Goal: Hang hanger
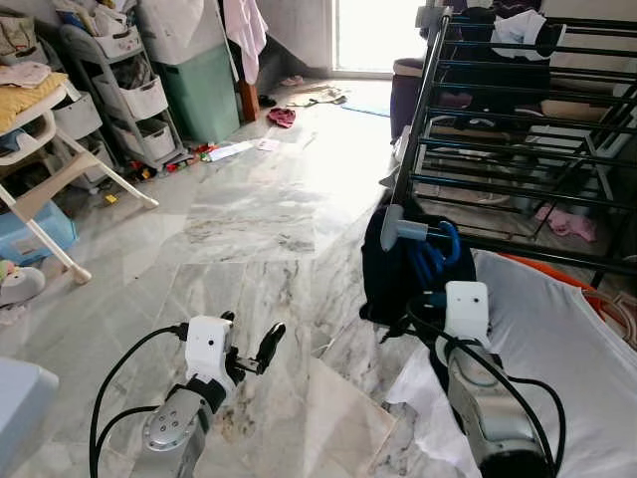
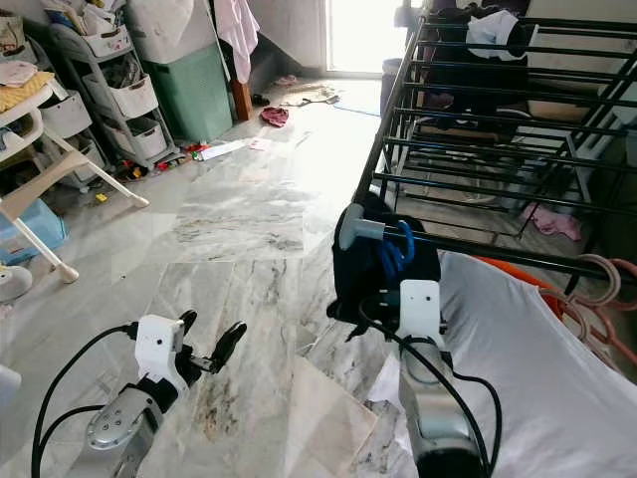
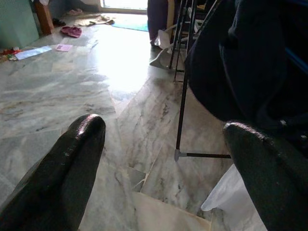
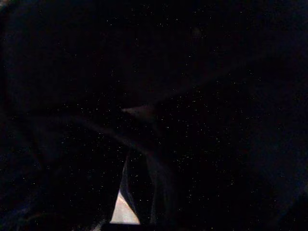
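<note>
Blue plastic hanger [image 1: 438, 254] with dark garment [image 1: 390, 269] at black metal drying rack [image 1: 518, 149].
Right gripper [image 1: 430, 299] buried in garment, finger state unclear; left gripper [image 1: 251, 351] fingers apart over marble floor [image 1: 249, 229].

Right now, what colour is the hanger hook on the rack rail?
Blue hanger hook, clearest in the left eye view.

Left gripper [image 1: 251, 344] forward, fingers parted (low in view); right arm [image 1: 478, 388] raised ahead.
</note>
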Robot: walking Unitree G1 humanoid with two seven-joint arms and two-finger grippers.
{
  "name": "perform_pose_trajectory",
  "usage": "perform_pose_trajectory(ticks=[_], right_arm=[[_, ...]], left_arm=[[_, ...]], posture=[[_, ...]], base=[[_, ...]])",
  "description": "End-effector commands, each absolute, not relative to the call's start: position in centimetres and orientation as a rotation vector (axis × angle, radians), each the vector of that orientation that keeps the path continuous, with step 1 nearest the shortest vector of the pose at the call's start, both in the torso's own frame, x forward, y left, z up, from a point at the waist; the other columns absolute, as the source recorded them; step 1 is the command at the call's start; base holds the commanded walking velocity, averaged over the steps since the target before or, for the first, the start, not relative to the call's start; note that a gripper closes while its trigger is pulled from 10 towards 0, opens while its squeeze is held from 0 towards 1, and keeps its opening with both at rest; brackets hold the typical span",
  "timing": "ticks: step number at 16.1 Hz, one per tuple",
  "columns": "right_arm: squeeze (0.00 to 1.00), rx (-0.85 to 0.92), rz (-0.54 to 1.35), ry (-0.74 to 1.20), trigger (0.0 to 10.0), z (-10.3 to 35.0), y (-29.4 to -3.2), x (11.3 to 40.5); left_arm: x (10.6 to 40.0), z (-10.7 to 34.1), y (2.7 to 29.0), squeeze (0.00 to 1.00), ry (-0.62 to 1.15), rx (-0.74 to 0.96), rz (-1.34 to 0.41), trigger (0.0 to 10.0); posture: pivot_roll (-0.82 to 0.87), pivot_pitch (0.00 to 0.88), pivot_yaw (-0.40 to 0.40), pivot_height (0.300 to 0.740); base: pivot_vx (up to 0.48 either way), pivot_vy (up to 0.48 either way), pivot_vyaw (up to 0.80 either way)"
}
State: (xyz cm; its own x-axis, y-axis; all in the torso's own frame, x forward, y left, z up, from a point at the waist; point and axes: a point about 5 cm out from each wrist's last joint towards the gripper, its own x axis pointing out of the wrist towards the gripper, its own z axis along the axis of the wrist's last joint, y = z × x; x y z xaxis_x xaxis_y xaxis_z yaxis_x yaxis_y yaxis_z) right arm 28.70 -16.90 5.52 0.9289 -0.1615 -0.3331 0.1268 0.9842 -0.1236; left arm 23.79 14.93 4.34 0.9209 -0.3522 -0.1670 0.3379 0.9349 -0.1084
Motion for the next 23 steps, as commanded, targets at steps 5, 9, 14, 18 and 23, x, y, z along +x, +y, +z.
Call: perform_pose_trajectory(ticks=[5, 9, 14, 18, 23], right_arm=[[1.00, -0.152, -0.111, 0.192, 10.0, 8.1, -16.7, 28.1], [1.00, -0.173, -0.069, 0.139, 10.0, 9.0, -16.9, 27.1], [1.00, -0.211, 0.016, 0.062, 10.0, 9.9, -16.2, 25.9], [1.00, -0.255, 0.010, 0.009, 10.0, 10.3, -16.2, 25.0], [1.00, -0.210, -0.032, 0.088, 10.0, 9.1, -16.7, 24.8]], left_arm=[[24.3, 4.3, 15.3, 0.00, 0.189, -0.066, -0.363, 10.0], [24.6, 4.3, 15.2, 0.00, 0.187, -0.062, -0.372, 10.0], [24.7, 4.2, 14.9, 0.00, 0.192, -0.065, -0.386, 10.0], [25.1, 4.3, 14.8, 0.00, 0.193, -0.060, -0.400, 10.0], [25.6, 4.1, 14.8, 0.00, 0.198, -0.055, -0.413, 10.0]], posture=[[-0.17, 0.000, 0.095, 0.740], [-0.18, 0.000, 0.104, 0.740], [-0.19, 0.000, 0.107, 0.740], [-0.20, 0.000, 0.124, 0.740], [-0.21, 0.000, 0.138, 0.740]], base=[[0.000, 0.000, 0.00], [0.000, 0.000, 0.00], [0.000, 0.000, 0.00], [0.000, 0.000, 0.00], [0.000, 0.000, 0.00]])
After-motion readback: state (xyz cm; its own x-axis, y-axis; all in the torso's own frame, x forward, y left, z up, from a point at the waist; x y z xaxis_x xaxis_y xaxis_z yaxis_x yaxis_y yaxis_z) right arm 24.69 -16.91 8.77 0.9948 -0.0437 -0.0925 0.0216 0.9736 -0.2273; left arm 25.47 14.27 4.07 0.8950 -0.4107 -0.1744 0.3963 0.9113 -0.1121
